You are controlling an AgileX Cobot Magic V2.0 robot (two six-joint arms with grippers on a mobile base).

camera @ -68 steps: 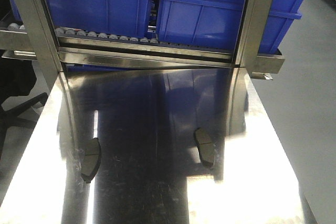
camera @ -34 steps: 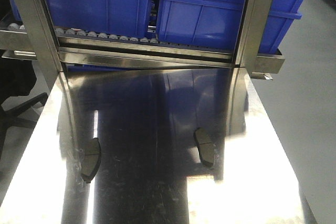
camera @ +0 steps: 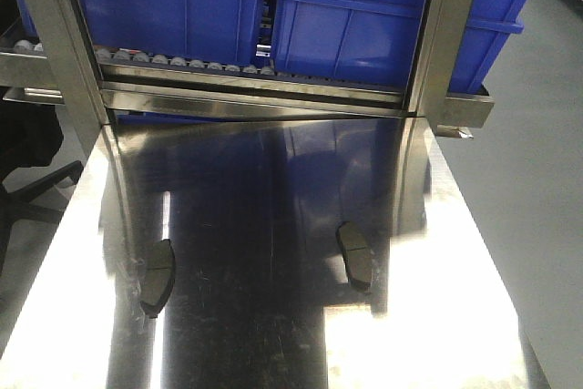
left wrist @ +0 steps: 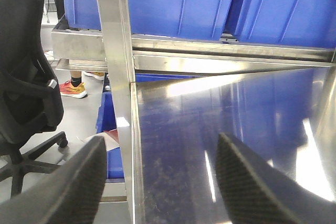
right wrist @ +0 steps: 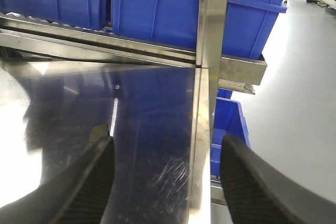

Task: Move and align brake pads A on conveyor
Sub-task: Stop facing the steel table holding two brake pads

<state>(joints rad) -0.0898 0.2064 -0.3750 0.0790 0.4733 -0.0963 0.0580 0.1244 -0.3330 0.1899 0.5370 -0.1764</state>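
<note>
Two brake pads lie on the shiny steel table in the front view: the left pad near the left edge, the right pad right of centre, both lengthwise. The conveyor is at the table's far end. My left gripper is open over the table's left edge, with nothing between its fingers. My right gripper is open over the table's right edge and holds nothing. A tip of a pad peeks out from behind its left finger. Neither gripper shows in the front view.
Blue bins sit on a roller rack at the table's far end, with upright steel posts at both corners. A black office chair and a person's feet stand left of the table. Grey floor lies to the right.
</note>
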